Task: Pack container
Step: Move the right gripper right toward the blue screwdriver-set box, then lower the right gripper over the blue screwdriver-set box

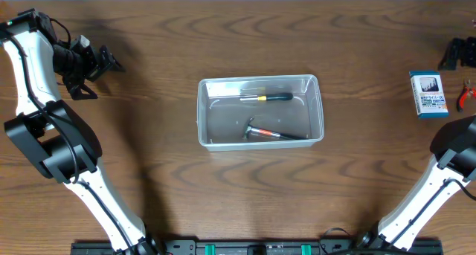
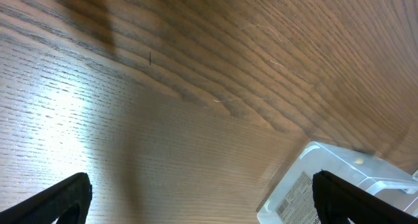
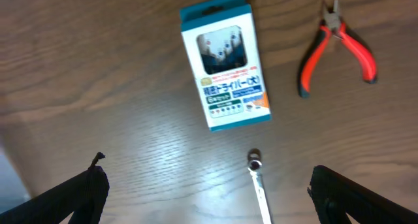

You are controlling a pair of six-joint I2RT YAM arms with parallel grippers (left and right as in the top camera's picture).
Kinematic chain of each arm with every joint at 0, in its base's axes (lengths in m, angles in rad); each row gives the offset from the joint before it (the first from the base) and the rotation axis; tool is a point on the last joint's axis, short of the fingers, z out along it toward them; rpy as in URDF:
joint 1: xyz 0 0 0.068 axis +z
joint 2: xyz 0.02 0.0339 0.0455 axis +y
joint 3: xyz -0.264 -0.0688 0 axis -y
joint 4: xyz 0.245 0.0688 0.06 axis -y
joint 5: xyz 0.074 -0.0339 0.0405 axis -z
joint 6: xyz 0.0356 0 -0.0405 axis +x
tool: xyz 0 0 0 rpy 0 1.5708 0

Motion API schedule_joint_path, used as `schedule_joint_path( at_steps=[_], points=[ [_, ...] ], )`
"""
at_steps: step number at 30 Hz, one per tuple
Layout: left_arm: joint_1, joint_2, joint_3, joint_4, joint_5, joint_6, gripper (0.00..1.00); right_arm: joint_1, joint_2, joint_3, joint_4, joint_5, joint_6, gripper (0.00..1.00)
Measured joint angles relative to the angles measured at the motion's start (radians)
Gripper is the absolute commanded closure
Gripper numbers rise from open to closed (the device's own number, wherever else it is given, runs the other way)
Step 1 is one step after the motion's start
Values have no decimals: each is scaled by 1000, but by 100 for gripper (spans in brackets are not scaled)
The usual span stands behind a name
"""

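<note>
The container (image 1: 223,117) sits in the middle of the overhead frame, upright and open-topped. A screwdriver (image 1: 266,97) lies along its upper wall and a hammer (image 1: 271,134) along its lower one. It looks like thin clear plastic, so it is probably light, a little springy in the walls, and smooth enough to slide on the wooden table (image 1: 149,32) if nudged. The hammer likely adds some weight toward the lower side. The best place to take hold, in my judgement, is over a long wall just under the rim (one finger inside, one outside), away from the rounded corners where pads could slip off.

The left gripper (image 2: 202,204), at the upper left of the overhead frame, has its fingers wide apart over bare wood and holds nothing. The right gripper (image 3: 209,201) is also spread wide and empty. In its own view a blue boxed set (image 3: 225,70) lies at top centre, red-handled pliers (image 3: 336,48) at upper right, and a slim silver tool (image 3: 258,181) low in the frame between the two fingers. The box and pliers lie well apart from the container, at the right edge of the overhead frame, not yet packed
</note>
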Motion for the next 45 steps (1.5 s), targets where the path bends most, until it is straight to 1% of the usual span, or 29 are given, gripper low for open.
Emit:
schedule_joint_path(
  at_steps=[16, 19, 23, 27, 33, 38, 45],
  points=[
    [0, 0, 0, 0, 0, 0, 2, 77, -2, -1, 2, -93, 22, 1],
    [0, 0, 0, 0, 0, 0, 2, 88, -11, -2, 26, -109, 10, 1],
    [0, 0, 0, 0, 0, 0, 2, 93, -29, -2, 100, -114, -23, 1],
    [0, 0, 0, 0, 0, 0, 2, 93, -34, -2, 172, -35, -76, 1],
    [0, 0, 0, 0, 0, 0, 2, 92, -34, -2, 175, 90, -148, 1],
    [0, 0, 0, 0, 0, 0, 2, 86, -34, -2, 191, 143, -220, 1],
    [0, 0, 0, 0, 0, 0, 2, 84, -31, -2, 153, 155, -219, 1]
  ],
)
